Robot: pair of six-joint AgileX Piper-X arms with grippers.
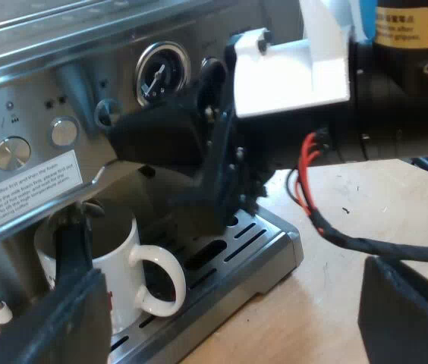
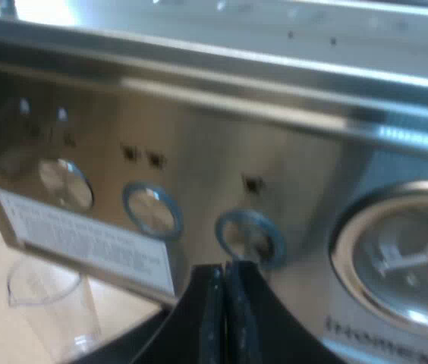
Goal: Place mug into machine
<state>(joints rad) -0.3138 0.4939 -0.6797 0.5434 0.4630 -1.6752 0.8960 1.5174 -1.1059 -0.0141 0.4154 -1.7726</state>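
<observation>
A white mug (image 1: 119, 262) stands upright on the drip tray (image 1: 256, 246) of the espresso machine (image 1: 39, 68), under its front panel, handle turned outward. My left gripper (image 1: 233, 299) is open, its fingers (image 1: 51, 322) wide apart and nothing between them; one finger is close beside the mug. My right gripper (image 2: 225, 296) is shut with nothing in it, tips pressed together just short of a round button (image 2: 248, 233) on the panel. From the left wrist, the right gripper (image 1: 123, 133) reaches across above the mug to the buttons beside the pressure gauge (image 1: 161, 72).
A clear measuring glass (image 2: 47, 303) stands on the wooden table (image 1: 328, 303) beside the machine. The panel carries several round buttons, a white label (image 2: 85, 241) and the gauge (image 2: 404, 262). The right arm crosses in front of the machine.
</observation>
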